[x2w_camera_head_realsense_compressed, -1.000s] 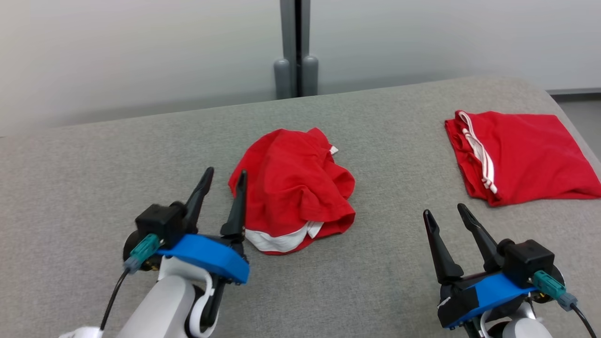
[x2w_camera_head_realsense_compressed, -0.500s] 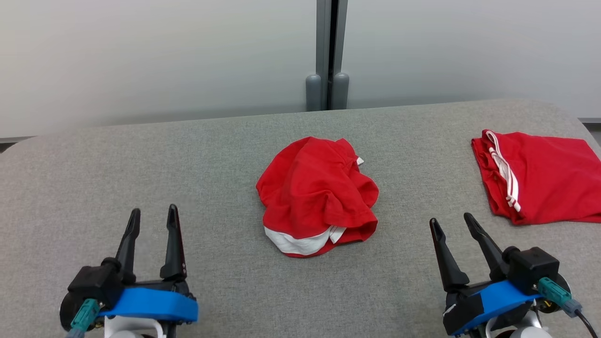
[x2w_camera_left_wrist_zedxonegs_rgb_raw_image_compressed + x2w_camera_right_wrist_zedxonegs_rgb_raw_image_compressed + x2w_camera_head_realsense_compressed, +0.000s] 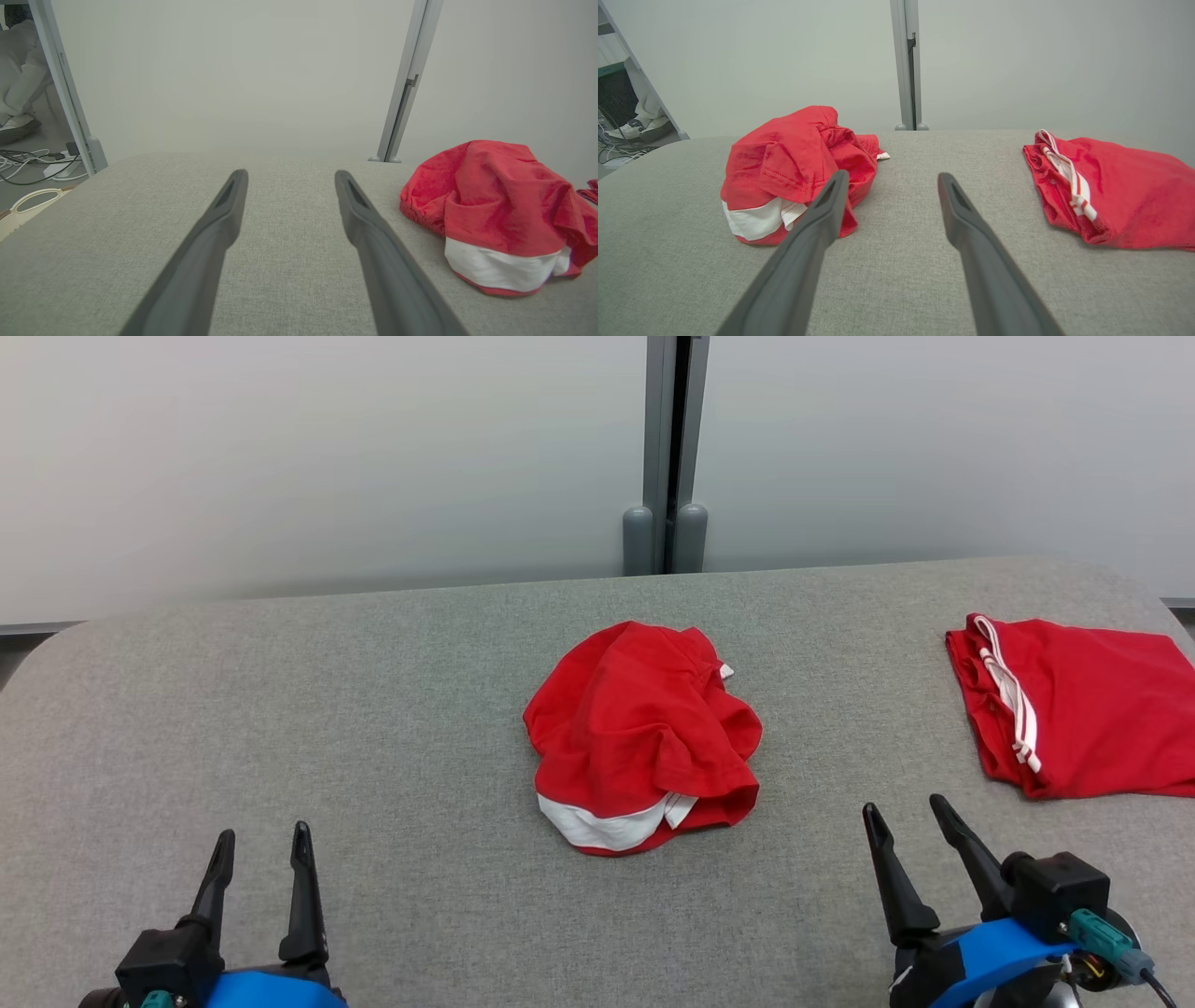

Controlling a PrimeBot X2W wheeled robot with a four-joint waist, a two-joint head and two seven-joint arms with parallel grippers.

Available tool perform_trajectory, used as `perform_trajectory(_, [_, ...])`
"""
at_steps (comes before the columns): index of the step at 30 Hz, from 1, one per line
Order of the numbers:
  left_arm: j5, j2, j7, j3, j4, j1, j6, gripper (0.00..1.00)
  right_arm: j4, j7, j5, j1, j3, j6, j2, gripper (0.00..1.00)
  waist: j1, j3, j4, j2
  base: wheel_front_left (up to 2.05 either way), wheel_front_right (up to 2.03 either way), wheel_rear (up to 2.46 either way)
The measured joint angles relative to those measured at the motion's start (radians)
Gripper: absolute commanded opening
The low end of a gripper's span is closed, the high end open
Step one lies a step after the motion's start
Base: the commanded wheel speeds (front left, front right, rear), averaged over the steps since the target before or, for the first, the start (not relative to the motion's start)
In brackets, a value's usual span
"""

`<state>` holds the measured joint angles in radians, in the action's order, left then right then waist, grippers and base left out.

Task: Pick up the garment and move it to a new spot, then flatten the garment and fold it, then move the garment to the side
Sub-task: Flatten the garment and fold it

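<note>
1. The crumpled red garment [image 3: 644,737] sits mid surface [image 3: 373,709], bunched in a heap. A white band [image 3: 597,826] shows at its near edge. It is not flattened or folded.
2. The left claw [image 3: 262,831] is low left, spread and empty. The right claw [image 3: 904,805] is low right, also spread and empty. Both are well apart from the heap.
3. The step looks like the first pick-up, and either claw could reach. In the right wrist view the heap lies left of that claw's line, so it would need to swing inward.
4. Aim for a raised ridge or the near hem by the white band, not the smooth top. Come down wide, straddle the fold, and close only once cloth is in between.
5. Pinch near an edge so the cloth hangs open on the lift. A grab in the middle likely lifts a ball, which is harder to flatten.
6. Stay off the second red garment [image 3: 1074,709], folded at far right. Put the heap down where there is room all round.
</note>
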<state>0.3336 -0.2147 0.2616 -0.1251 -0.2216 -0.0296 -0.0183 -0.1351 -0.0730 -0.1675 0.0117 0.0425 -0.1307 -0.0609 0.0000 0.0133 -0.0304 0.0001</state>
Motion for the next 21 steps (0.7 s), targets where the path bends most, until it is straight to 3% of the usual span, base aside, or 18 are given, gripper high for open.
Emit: perform_trajectory(21, [0.017, -0.004, -0.022, -0.018, -0.007, -0.011, -0.009, 1.00, -0.012, 0.005, 0.000, -0.001, 0.020, 0.000, 0.005, 1.00, 0.0000, 0.019, -0.004, 0.0000, 0.00, 0.00, 0.00])
